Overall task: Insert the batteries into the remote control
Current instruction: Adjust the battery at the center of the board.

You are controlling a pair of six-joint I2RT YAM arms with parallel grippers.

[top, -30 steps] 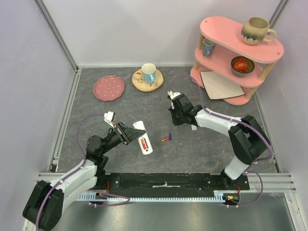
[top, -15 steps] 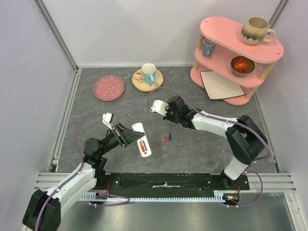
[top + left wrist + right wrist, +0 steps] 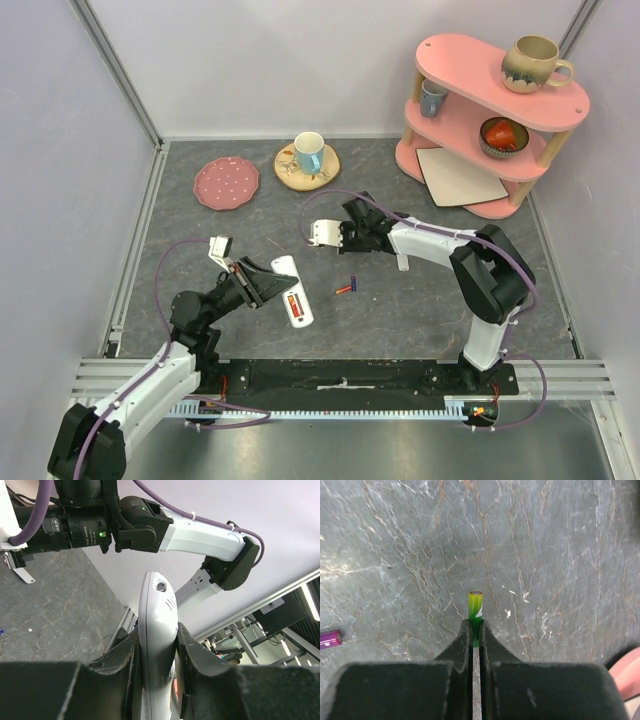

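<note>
The left fingers [image 3: 262, 283] pinch the white remote [image 3: 291, 291] by its front and back faces. Only the overhead view shows its open back facing up, with one red battery [image 3: 295, 303] seated in the recess. The left wrist view shows the remote [image 3: 157, 630] edge-on between the padded fingers [image 3: 120, 670], with the right arm [image 3: 190, 530] stretched across behind it.

Just right of the remote, two loose batteries [image 3: 346, 287] lie touching on the table [image 3: 200, 240], one red-orange and one blue-purple.

From above, the right fingers [image 3: 348, 240] are hidden under their own wrist. The right wrist view shows them [image 3: 475, 630] pressed onto a green battery [image 3: 475, 607], whose tip pokes out above the table. A purple battery [image 3: 329, 638] is at that view's left edge.

Compared with a second ago, the right wrist has swung left, toward the remote, and its white camera now points left instead of away. The remote has shifted slightly left, and the loose batteries lie where they were.

At the back of the table are a pink plate [image 3: 226, 183], a mug [image 3: 309, 153] on a wooden coaster, and a pink shelf [image 3: 495, 110] holding cups and a bowl. A small white piece [image 3: 402, 264] lies beside the right forearm.
</note>
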